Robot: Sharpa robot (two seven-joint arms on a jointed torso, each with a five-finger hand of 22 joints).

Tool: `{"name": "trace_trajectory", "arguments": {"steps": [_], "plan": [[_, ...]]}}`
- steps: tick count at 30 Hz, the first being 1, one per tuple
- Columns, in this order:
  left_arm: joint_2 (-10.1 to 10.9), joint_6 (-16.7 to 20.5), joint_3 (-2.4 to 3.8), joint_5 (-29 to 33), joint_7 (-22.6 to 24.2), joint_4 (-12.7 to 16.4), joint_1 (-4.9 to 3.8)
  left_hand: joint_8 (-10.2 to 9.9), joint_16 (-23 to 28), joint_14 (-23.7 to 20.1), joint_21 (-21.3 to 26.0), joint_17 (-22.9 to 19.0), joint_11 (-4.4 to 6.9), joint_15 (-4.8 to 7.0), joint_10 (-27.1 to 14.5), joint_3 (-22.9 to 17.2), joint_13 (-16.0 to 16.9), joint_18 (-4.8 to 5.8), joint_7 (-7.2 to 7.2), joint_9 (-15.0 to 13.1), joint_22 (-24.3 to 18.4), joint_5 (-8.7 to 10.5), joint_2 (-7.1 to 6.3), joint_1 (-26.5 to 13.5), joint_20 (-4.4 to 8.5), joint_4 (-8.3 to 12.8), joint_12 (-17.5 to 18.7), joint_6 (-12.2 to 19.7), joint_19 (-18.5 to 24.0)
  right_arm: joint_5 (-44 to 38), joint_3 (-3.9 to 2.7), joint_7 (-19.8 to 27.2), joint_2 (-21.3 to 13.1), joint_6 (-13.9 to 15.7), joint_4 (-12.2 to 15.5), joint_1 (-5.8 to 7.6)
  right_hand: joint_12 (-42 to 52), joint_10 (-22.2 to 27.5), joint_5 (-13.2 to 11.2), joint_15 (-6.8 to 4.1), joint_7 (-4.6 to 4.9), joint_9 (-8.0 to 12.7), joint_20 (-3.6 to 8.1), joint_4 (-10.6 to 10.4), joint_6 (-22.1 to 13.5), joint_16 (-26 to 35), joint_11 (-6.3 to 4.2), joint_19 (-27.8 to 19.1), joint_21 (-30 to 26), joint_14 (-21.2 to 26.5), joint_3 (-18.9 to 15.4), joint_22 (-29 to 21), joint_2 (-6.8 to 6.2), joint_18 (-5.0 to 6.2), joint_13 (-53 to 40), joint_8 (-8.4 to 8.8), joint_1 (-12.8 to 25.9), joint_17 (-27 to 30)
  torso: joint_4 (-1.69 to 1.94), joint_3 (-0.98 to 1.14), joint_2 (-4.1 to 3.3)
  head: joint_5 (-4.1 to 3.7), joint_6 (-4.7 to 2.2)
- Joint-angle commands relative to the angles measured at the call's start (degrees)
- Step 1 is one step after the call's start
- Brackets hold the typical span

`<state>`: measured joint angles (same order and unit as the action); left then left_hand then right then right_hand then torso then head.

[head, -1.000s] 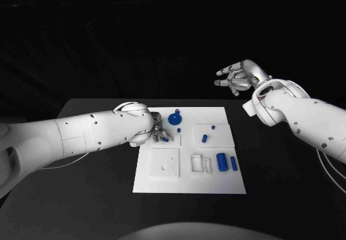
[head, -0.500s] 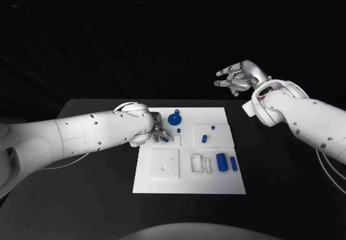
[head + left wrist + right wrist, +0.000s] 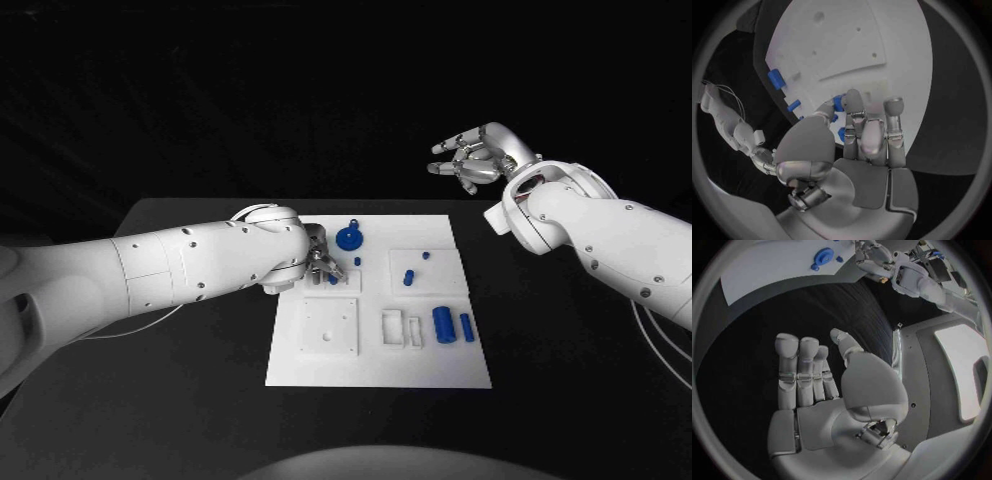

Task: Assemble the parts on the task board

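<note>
Black tabletop (image 3: 188, 330), dark surround; task board (image 3: 378, 300) at centre — white plate with recessed panels. Parts on it: a round blue piece with a tab (image 3: 349, 238) near the far edge, a small blue peg (image 3: 358, 261) just beside it, two small blue pegs (image 3: 411, 273) in the right-hand panel, and a stout blue cylinder (image 3: 444, 324) with a slimmer one (image 3: 467, 327) beside it toward the near right. Left hand (image 3: 319, 264) low over the board's far-left panel, fingers (image 3: 853, 101) bunched about a small blue part (image 3: 838, 102) — touching it, but whether the part is truly pinched or merely nudged cannot be told. Right hand (image 3: 473, 157) raised well clear beyond the board's far right corner, holding nothing, fingers loosely curled yet apart. Hazards, as judged: a shallow purchase on so small a piece could let it roll or drop off-panel when lifted; the bunched fingers might knock the neighbouring round piece; a tilted part could jam at its socket and, if pressed, shift the unclamped board.
</note>
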<state>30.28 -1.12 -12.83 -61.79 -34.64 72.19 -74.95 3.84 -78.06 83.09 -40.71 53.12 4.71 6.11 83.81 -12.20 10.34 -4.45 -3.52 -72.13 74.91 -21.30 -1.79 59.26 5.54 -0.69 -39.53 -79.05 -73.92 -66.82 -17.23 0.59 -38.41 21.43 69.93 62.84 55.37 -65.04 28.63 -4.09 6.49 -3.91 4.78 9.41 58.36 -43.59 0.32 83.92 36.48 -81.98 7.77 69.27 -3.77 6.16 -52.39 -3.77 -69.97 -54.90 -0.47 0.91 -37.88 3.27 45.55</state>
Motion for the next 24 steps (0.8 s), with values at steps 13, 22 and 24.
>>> {"name": "trace_trajectory", "arguments": {"steps": [13,22,24], "plan": [[-0.5,-1.6,-0.84,1.1,-0.7,-0.3,1.31,0.1,0.8,-0.2,1.1,-0.8,0.08,0.47,3.0,-2.1,-0.2,0.7,0.22,0.8,1.5,-4.5,0.59,0.8,0.48,2.6,1.0,1.7,0.2,-0.6,-0.03,0.2,0.0,-0.4,0.0,-0.09,-0.1,0.1,0.2,0.03,0.02,0.1,0.33,-0.3,0.2,0.3,-0.25,2.9,-0.1,-0.4,-0.2,-0.1,0.17,1.18,0.0,0.21,0.4,0.1,0.01,-0.04,-0.01,0.06,-0.01],[-0.5,-1.8,-0.84,1.2,-0.6,-0.5,1.32,0.1,1.2,-0.2,1.7,-1.3,-0.06,0.38,3.0,-5.6,-0.3,0.58,0.69,1.6,1.4,-7.17,2.49,1.4,0.37,6.7,1.5,2.6,0.4,-0.6,-0.03,0.1,0.0,-0.4,0.0,-0.12,0.1,-0.1,0.2,0.02,0.02,0.1,0.34,-0.4,0.2,0.3,-0.26,2.9,0.1,-0.4,-0.4,-0.1,0.24,1.16,-0.1,0.21,0.4,0.0,0.03,-0.05,-0.03,0.06,0.09],[-0.5,-1.9,-0.84,1.2,-0.6,-0.5,1.32,0.2,1.4,-0.3,1.8,-1.5,-0.08,0.34,3.0,-5.9,-0.3,0.47,0.71,1.5,1.4,-7.18,2.72,1.1,0.27,7.3,1.7,2.8,0.4,-0.6,-0.03,0.1,0.0,-0.4,0.0,-0.13,0.1,-0.1,0.2,0.02,0.02,0.1,0.34,-0.4,0.2,0.3,-0.26,2.9,0.1,-0.4,-0.4,-0.1,0.24,1.16,-0.1,0.21,0.4,0.0,0.02,-0.04,-0.02,0.06,0.1]]}}
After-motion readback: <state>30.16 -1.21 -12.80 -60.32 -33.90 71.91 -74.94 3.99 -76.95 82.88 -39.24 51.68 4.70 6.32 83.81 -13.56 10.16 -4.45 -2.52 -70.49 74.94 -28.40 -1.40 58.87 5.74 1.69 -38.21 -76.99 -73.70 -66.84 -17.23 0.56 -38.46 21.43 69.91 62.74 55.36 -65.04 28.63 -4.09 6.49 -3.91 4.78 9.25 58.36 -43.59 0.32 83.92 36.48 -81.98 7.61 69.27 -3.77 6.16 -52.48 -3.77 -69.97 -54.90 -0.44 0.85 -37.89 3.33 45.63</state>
